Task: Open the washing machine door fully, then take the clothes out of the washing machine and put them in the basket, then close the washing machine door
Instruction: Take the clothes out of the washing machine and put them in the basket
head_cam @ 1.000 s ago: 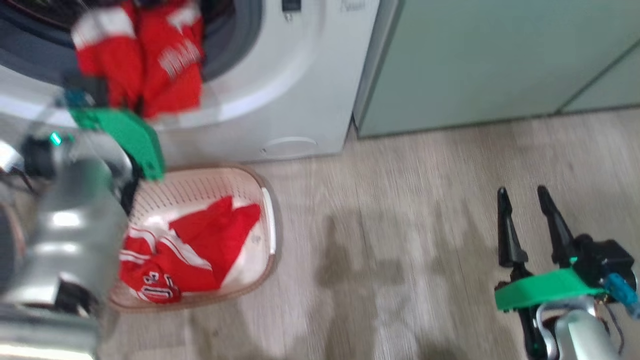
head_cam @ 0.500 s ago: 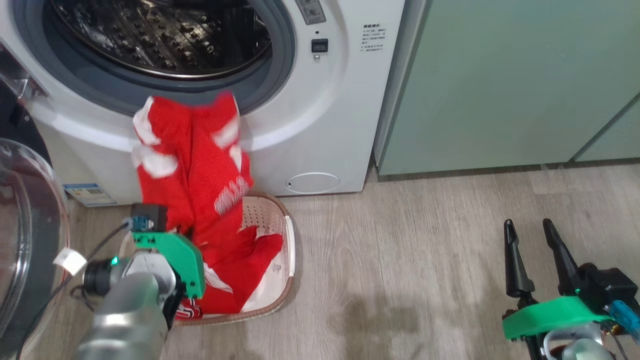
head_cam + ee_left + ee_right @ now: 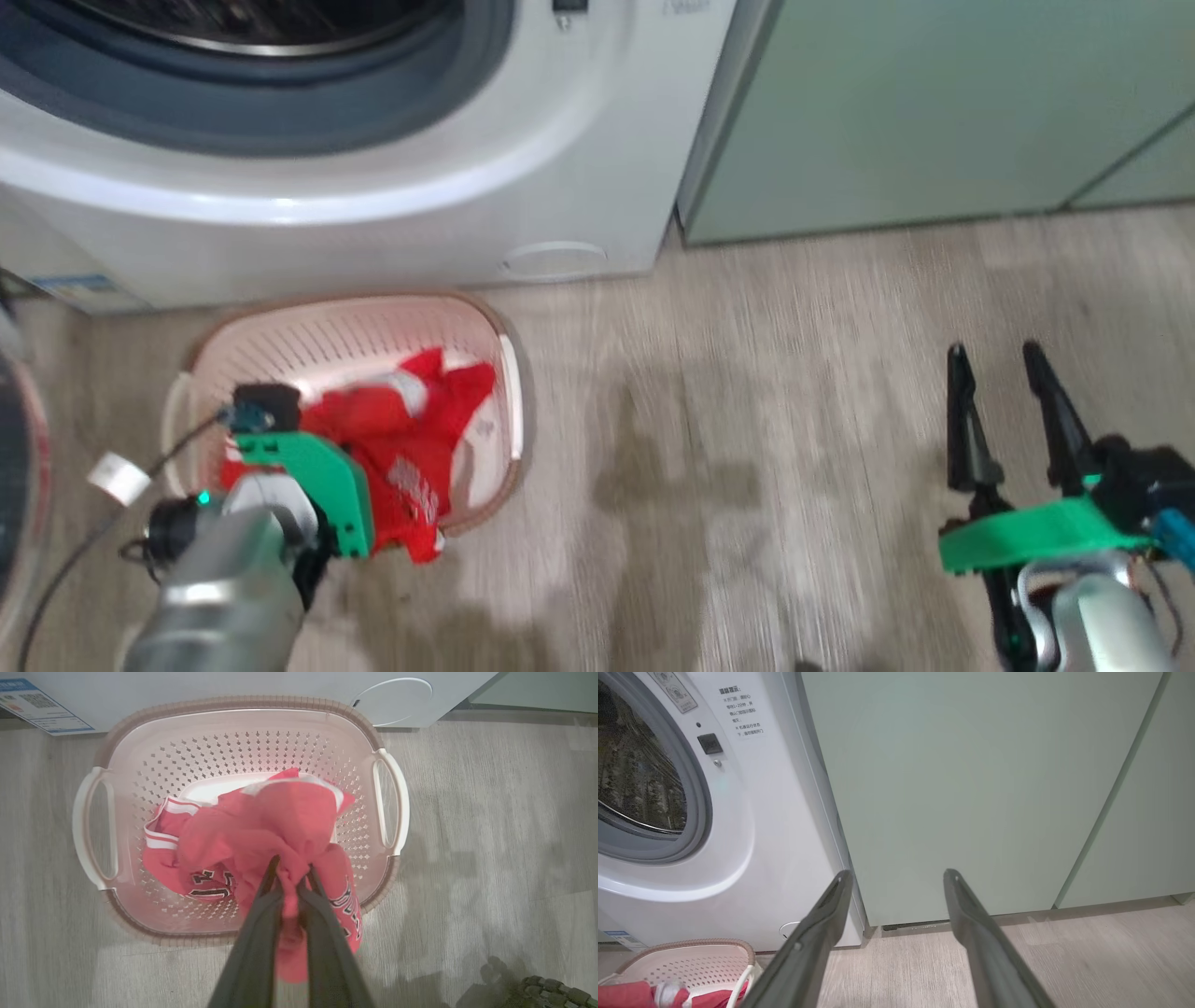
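A bright red jersey garment [image 3: 285, 816] was clamped in the left claw [image 3: 289, 870], draped into the cream perforated plastic basket [image 3: 233, 742] just beyond its tips; the right claw [image 3: 897, 873] was spread apart, empty.

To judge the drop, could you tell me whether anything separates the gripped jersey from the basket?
Nothing visible does: the left gripper is shut on the jersey right over the basket, where another jersey lies.
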{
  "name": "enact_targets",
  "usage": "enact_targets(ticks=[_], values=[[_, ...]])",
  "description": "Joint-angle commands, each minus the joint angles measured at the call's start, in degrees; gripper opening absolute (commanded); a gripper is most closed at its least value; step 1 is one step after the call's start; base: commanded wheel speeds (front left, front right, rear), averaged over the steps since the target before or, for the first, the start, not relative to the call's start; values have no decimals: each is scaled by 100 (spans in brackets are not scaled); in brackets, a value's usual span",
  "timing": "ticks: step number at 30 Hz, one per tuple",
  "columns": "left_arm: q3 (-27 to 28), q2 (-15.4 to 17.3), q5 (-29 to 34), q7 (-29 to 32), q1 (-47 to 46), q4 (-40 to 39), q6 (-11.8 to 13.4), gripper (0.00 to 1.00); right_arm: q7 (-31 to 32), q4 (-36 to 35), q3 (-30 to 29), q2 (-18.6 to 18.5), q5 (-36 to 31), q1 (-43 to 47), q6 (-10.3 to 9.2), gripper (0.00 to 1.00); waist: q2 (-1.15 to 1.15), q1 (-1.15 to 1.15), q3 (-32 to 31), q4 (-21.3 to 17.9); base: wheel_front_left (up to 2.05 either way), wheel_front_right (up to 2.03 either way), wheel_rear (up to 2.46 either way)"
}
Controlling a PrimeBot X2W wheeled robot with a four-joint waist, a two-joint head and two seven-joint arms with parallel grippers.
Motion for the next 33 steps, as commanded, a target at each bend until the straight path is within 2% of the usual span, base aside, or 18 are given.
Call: enact_targets(ticks=[1, 16, 18, 24, 26, 27, 33], values=[[163, 237, -43, -33, -281, -74, 10, 0, -36, -205, 117, -53, -42, -160, 37, 100, 0, 0, 345, -155, 0, 0, 0], [291, 506, -309, -123, -1376, -46, 9, 0, -36, -438, 86, 80, -125, -725, 37, 100, 0, 0, 1833, -355, 0, 0, 0], [303, 536, -334, -70, -1433, -38, 116, 0, -36, -469, 91, 86, -137, -824, 37, 100, 0, 0, 2007, -377, 0, 0, 0], [310, 533, -391, -44, -1344, -29, 234, 2, -36, -480, 73, 91, -152, -867, 37, 100, 0, 0, 2044, -372, 0, 0, 0], [327, 509, -414, -203, -1274, -28, 296, 49, -36, -462, 45, 91, -152, -846, 37, 100, 0, 0, 1959, -353, 0, 0, 0], [330, 488, -426, -238, -1224, -28, 308, 100, -36, -453, 34, 91, -149, -836, 37, 100, 0, 0, 1902, -340, 0, 0, 0], [325, 344, -494, -591, -872, -26, 267, 100, -36, -369, 67, 92, -157, -715, 37, 100, 0, 0, 1335, -225, 0, 0, 0]])
